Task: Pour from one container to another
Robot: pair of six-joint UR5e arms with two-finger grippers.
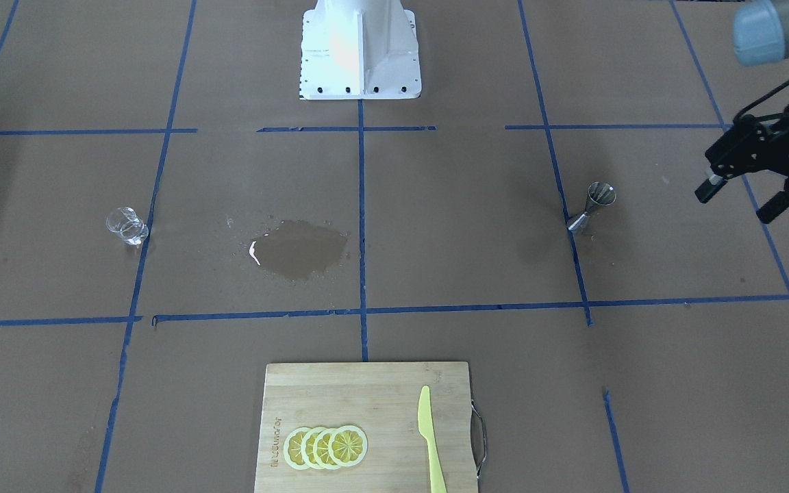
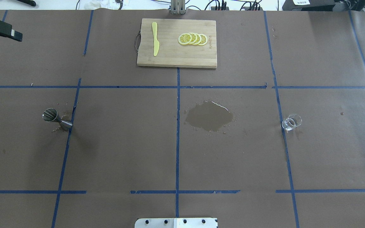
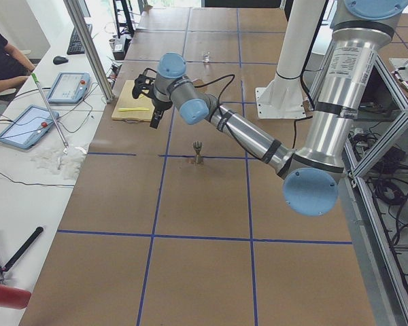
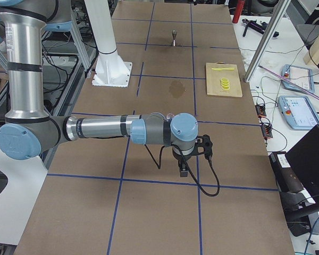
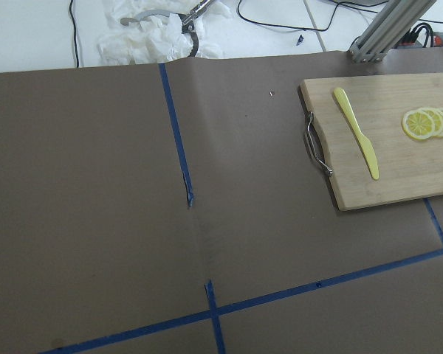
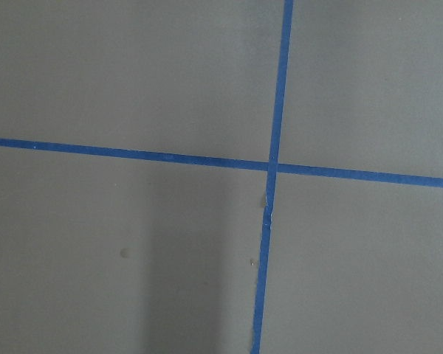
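Observation:
The small clear glass cup [image 1: 127,226] stands upright on the brown paper on my right side, also seen as the cup [image 2: 291,122] from overhead. The steel hourglass jigger [image 1: 593,207] stands upright on my left side on a blue tape line, and the jigger [image 2: 56,118] has small drops around its foot. My left gripper [image 1: 733,204] hovers open and holds nothing, out beyond the jigger towards the table's left end. My right gripper [image 4: 183,170] shows only in the exterior right view, low over the table near the right end; it is open.
A wet puddle [image 2: 210,116] lies between cup and jigger. A bamboo cutting board [image 2: 176,42] at the far edge carries lemon slices [image 2: 192,39] and a yellow plastic knife [image 2: 155,42]. The robot's white base [image 1: 360,51] sits mid-table. A person sits beside tablets [image 3: 27,122].

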